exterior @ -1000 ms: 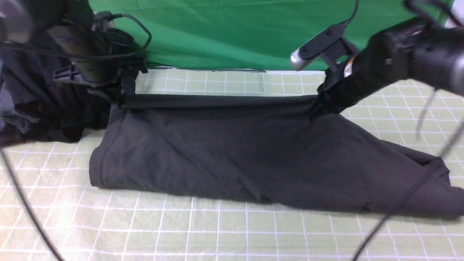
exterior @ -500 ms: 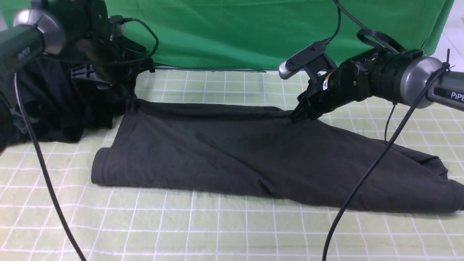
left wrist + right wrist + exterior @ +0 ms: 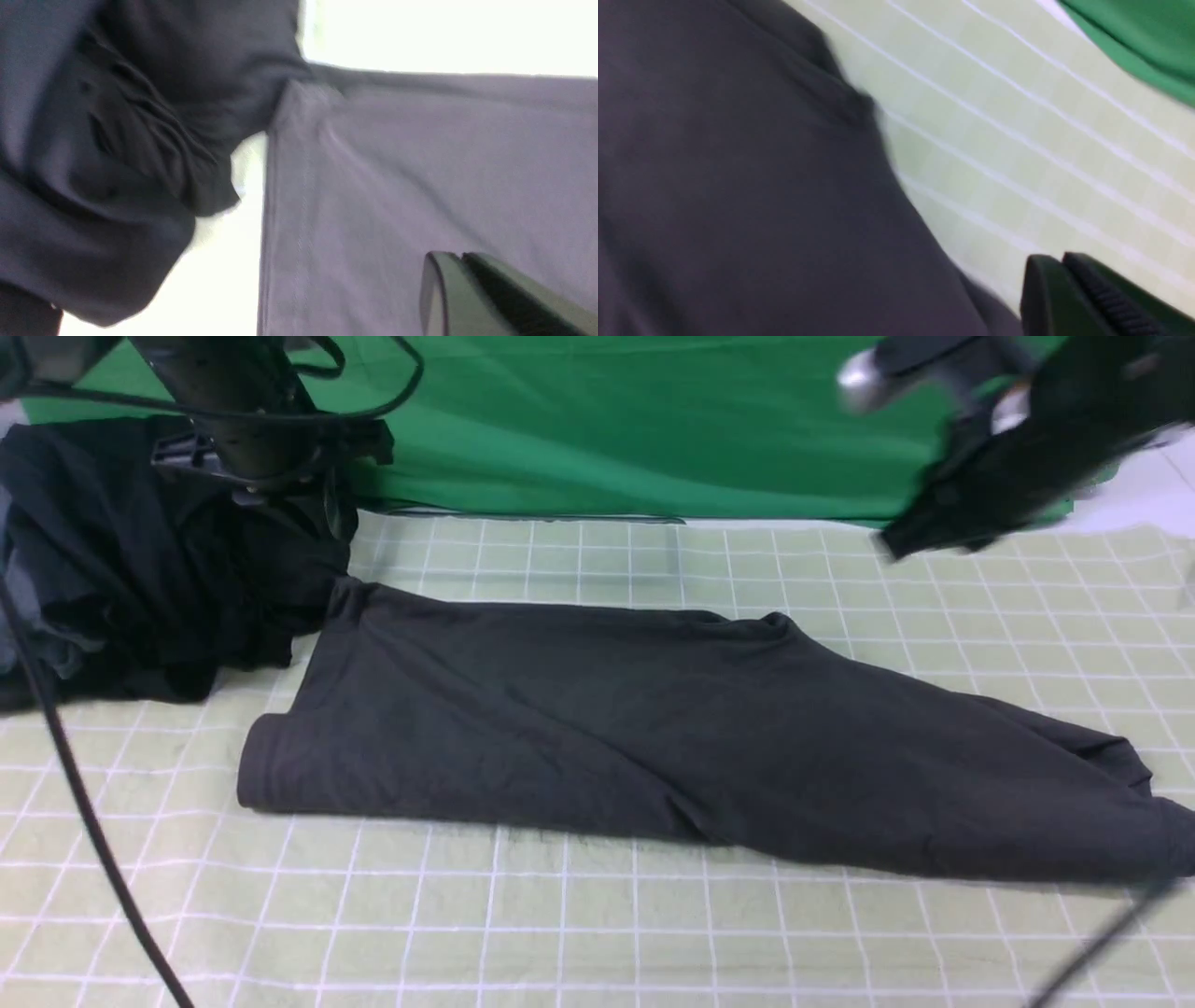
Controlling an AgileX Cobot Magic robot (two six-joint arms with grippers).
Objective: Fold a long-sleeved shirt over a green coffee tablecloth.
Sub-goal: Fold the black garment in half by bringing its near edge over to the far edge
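The long-sleeved shirt [image 3: 653, 737] lies flat on the green coffee tablecloth [image 3: 560, 933] as a long charcoal-grey band; its right end tapers toward the table's right edge. No logo shows. My left gripper [image 3: 338, 523] hangs above the shirt's far left corner, holding nothing. In the left wrist view its fingertips [image 3: 460, 255] stand together over the shirt [image 3: 397, 177]. My right gripper [image 3: 901, 543] is blurred, high at the far right, clear of the shirt. Its tips [image 3: 1059, 256] are also together, over the gridded cloth [image 3: 1017, 140] beside the shirt's edge [image 3: 738, 186].
A blacker bundle of dark garments [image 3: 140, 588] is heaped at the far left, touching the shirt's far left corner. A plain deep-green backdrop [image 3: 607, 420] hangs behind the table. Black cables [image 3: 84, 803] cross the near left and the near right corner.
Both grippers have let go of the shirt's far edge and risen. The right one swung up and to the right. The lifted edge has dropped flat onto the shirt.
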